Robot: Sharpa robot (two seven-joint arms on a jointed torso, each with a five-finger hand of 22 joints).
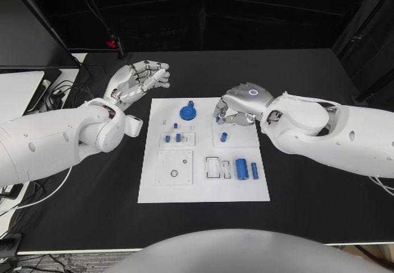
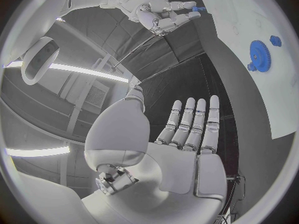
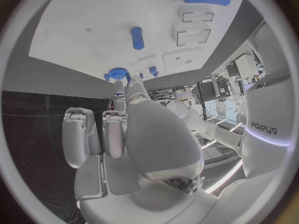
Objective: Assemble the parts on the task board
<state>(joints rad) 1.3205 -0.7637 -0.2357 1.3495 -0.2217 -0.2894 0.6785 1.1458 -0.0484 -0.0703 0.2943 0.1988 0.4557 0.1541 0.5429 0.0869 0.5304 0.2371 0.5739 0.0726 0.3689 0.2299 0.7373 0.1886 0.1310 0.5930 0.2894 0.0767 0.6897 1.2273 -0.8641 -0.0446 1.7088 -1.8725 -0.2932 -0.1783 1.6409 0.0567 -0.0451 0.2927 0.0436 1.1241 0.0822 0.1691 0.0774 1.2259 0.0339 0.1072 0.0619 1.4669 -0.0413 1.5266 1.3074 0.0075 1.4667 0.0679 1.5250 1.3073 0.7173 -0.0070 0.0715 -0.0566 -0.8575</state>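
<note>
Head view: the white task board (image 1: pixel 202 187) is seen lying in the middle of the black desk (image 1: pixel 312 187), and every place below is given from that board. The right hand (image 1: pixel 241 104) is held over the board's far right corner, fingers curled downward; a small blue part seems to be touched or pinched at the fingertips (image 2: pixel 198 8) in the left wrist view, but whether it is truly held cannot be told. The blue gear (image 1: pixel 189 112) is mounted near the board's far edge, just to the left of that hand. A short blue peg (image 1: pixel 224 136) stands on the board just nearer the robot than the right hand, upright. A thick blue cylinder (image 1: pixel 241 169) and a thin one (image 1: pixel 254 170) lie at the board's near right, long axes running along the board's length. The left hand (image 1: pixel 138 81) is raised off the board's far left corner, fingers loosely spread, nothing in it. The right hand is judged the nearer to all loose parts
</note>
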